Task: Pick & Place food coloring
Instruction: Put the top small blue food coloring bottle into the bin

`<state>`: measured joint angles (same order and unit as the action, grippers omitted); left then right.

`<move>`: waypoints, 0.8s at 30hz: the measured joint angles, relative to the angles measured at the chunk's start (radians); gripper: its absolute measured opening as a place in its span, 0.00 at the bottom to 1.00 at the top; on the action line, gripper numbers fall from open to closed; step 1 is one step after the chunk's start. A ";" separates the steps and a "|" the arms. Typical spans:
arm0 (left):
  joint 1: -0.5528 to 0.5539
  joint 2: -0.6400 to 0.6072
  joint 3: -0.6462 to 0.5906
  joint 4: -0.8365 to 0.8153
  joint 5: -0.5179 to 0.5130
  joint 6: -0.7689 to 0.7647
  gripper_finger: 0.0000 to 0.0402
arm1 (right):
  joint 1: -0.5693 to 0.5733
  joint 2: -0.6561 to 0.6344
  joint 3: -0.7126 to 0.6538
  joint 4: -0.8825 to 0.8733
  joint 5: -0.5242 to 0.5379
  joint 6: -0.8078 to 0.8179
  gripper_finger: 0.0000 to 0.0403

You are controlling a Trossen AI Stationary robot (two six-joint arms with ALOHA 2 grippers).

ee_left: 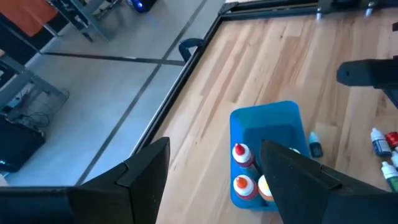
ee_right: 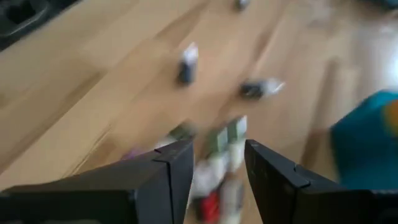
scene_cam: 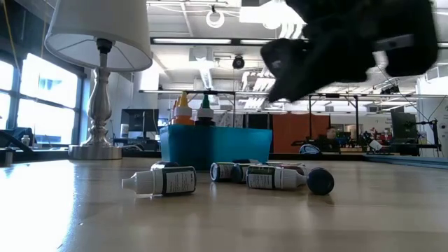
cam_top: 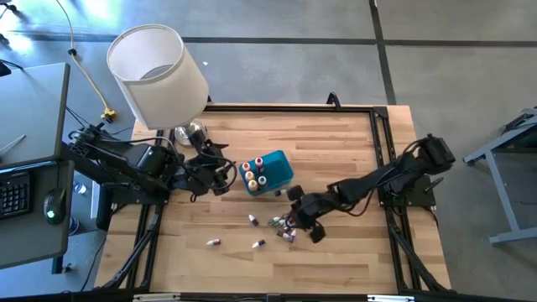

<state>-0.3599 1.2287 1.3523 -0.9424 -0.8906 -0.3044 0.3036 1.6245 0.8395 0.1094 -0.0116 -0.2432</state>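
Now the right gripper (cam_top: 295, 220) hovers part open and empty over a bottle cluster (cam_top: 284, 230); the bin (cam_top: 277, 166) sits beyond. Left gripper (cam_top: 220, 174) waits open.

Both arms black throughout, built of jointed segments with bulky housings. Left gripper (ee_left: 214, 180) and right gripper (ee_right: 217, 174): flat, angular matte-black fingers (no markings visible). Cabling runs along the left arm.

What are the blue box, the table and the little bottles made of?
The blue box looks like smooth plastic: even colour, rounded corners, thin walls. The table looks like wood, with pale planks and grain lines under a slight sheen. The little bottles seem to be soft plastic with printed labels and coloured caps, though I can't be sure.
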 joint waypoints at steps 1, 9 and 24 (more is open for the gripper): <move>0.000 0.000 -0.004 0.002 0.000 0.000 0.61 | -0.004 0.013 -0.010 0.037 0.019 0.002 0.34; 0.000 0.000 -0.010 0.006 0.001 -0.019 0.61 | -0.052 0.139 -0.025 0.074 0.002 0.086 0.34; 0.000 0.000 -0.010 0.006 0.000 -0.019 0.61 | -0.120 0.192 -0.025 0.043 0.018 0.037 0.32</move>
<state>-0.3599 1.2285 1.3426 -0.9369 -0.8902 -0.3233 0.1833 1.8168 0.8146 0.1521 0.0068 -0.2059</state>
